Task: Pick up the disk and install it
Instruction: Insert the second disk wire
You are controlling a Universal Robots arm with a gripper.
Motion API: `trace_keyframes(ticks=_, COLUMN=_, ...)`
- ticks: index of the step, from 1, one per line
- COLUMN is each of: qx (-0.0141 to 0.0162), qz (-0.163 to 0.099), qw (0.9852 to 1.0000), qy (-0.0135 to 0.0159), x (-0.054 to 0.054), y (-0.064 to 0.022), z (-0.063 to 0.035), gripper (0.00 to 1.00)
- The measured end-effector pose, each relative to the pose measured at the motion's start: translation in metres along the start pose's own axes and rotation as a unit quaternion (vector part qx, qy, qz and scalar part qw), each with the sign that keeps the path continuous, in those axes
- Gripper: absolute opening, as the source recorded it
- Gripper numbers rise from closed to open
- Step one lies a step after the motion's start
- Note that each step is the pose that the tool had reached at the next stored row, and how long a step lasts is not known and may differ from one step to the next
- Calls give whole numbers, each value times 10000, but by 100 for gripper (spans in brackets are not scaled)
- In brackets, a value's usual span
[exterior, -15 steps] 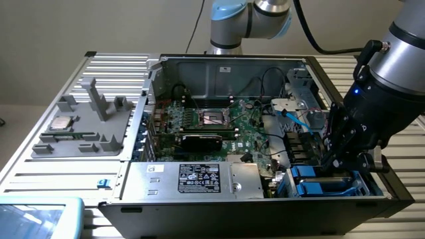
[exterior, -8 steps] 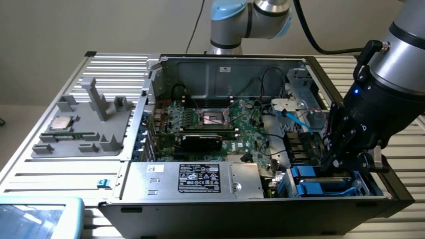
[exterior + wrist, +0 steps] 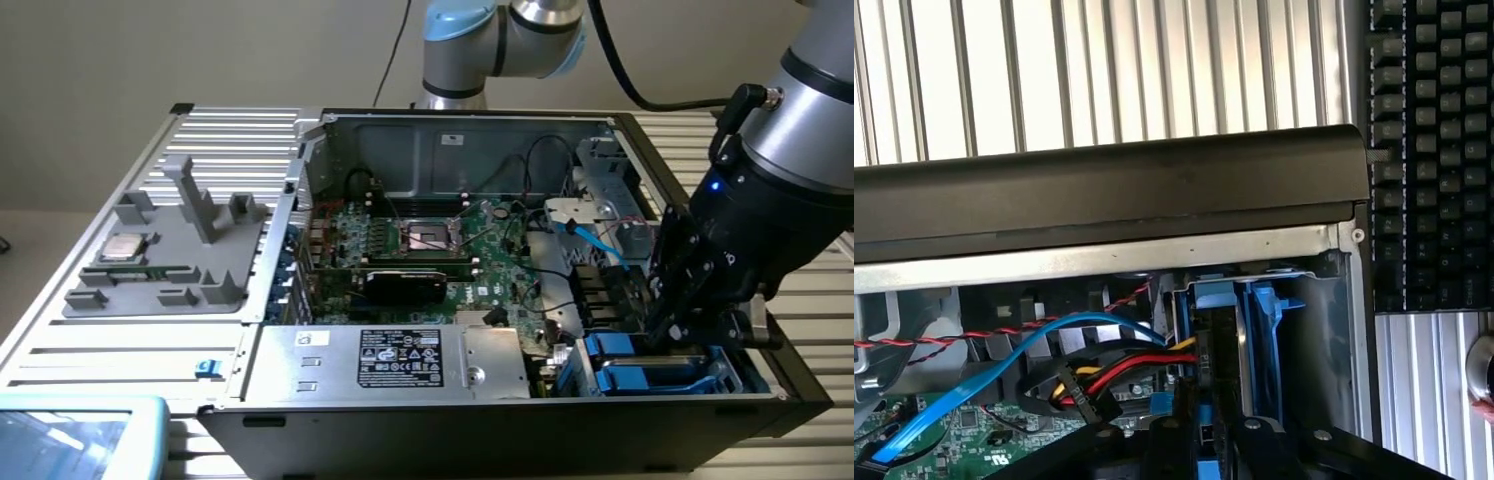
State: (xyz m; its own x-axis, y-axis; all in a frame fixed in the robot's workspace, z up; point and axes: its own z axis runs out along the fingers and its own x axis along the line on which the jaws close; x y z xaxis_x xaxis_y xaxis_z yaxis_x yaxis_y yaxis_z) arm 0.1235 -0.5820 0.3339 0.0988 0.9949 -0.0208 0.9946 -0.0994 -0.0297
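step: seating the disk (image 3: 638,362) in the drive bay (image 3: 747,385) at exterior view's right, near corner | gripper (image 3: 687,335): over its blue rails; grip can't be told | next need: judged, full seating

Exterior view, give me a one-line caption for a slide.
Robot gripper lowered into the open computer case at the blue-railed disk in the drive bay, motherboard exposed beside it.
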Motion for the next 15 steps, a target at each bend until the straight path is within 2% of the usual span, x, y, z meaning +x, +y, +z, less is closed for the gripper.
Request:
trace_keyframes(ticks=1, qx=0, qz=0, qw=10000, qy=-1, x=-1, y=-1, z=-41, gripper=30)
trace_keyframes(ticks=2, qx=-1, qz=2, qw=10000, qy=-6, x=-2, y=-2, z=-92, gripper=30)
trace_keyframes(ticks=4, qx=0, qz=9, qw=10000, qy=-4, x=-4, y=-5, z=-184, gripper=42)
trace_keyframes(ticks=5, qx=-1, qz=13, qw=10000, qy=-6, x=-5, y=-6, z=-231, gripper=42)
trace_keyframes(ticks=8, qx=0, qz=23, qw=10000, qy=-5, x=-9, y=-11, z=-366, gripper=60)
trace_keyframes(ticks=9, qx=0, qz=27, qw=10000, qy=-4, x=-10, y=-12, z=-411, gripper=60)
trace_keyframes(ticks=10, qx=0, qz=31, qw=10000, qy=-4, x=-11, y=-14, z=-453, gripper=65)
trace_keyframes(ticks=11, qx=0, qz=34, qw=10000, qy=-5, x=-11, y=-15, z=-484, gripper=71)
trace_keyframes(ticks=12, qx=0, qz=38, qw=10000, qy=-3, x=-13, y=-17, z=-520, gripper=71)
trace_keyframes(ticks=14, qx=0, qz=49, qw=10000, qy=-5, x=-13, y=-18, z=-564, gripper=84)
trace_keyframes(ticks=15, qx=0, qz=49, qw=10000, qy=-3, x=-14, y=-18, z=-569, gripper=84)
